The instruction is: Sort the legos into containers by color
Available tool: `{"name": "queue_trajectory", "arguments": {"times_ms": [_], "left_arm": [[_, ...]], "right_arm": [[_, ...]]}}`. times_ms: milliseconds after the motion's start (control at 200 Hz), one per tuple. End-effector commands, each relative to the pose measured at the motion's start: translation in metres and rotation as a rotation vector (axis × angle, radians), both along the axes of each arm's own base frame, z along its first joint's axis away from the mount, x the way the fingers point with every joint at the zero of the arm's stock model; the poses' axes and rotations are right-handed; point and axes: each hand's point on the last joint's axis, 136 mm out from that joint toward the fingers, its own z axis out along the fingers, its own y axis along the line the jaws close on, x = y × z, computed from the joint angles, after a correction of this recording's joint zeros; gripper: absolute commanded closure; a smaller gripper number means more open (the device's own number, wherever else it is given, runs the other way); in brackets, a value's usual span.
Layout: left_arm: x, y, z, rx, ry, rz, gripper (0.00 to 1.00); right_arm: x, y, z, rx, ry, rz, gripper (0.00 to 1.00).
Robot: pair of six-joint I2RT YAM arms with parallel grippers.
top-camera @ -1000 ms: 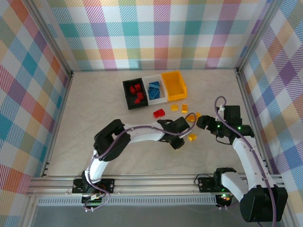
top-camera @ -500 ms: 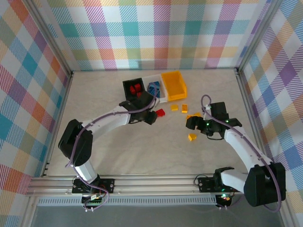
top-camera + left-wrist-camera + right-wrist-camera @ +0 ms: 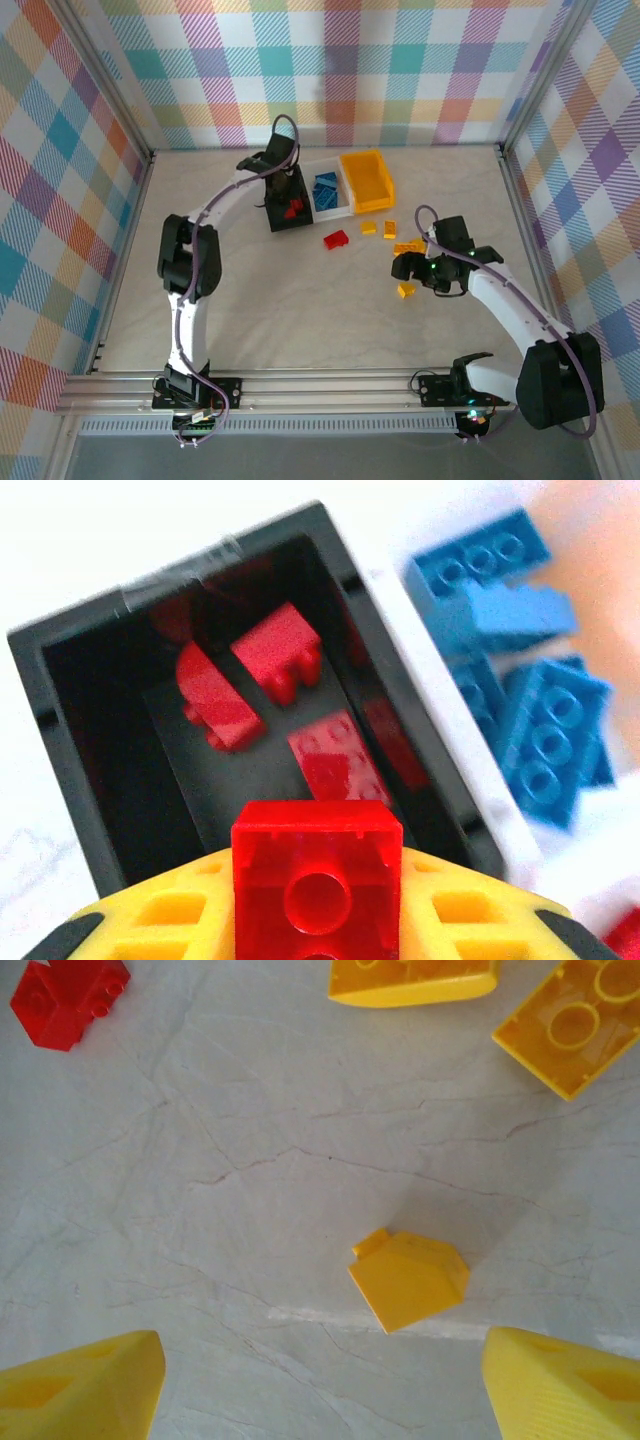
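Over the black bin (image 3: pixel 60 730), left gripper (image 3: pixel 287 192) is clamped on a red brick (image 3: pixel 317 875), and an off-centre drop could bounce it into the white bin (image 3: pixel 445 705); right gripper (image 3: pixel 320 1380) hangs spread over a yellow brick (image 3: pixel 408 1280) on the table (image 3: pixel 200 1210), whose slope may slip.
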Motion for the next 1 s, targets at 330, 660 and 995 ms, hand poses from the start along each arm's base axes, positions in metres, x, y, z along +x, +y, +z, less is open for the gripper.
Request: {"name": "queue_trajectory", "arguments": {"times_ms": [330,660,995], "left_arm": [[0.031,0.021,-0.020,0.050,0.056,0.063,0.46],[0.002,0.015,0.043,-0.090,-0.037,0.044,0.36],[-0.073,0.006,0.085,-0.187,-0.079,0.004,0.34]], "right_arm": [[-0.031,-0.008,-0.036,-0.108,0.143,-0.019,0.16],[-0.001,0.000,-0.051,-0.190,0.102,0.026,0.16],[0.013,0.008,-0.063,-0.245,0.124,0.058,0.34]]}}
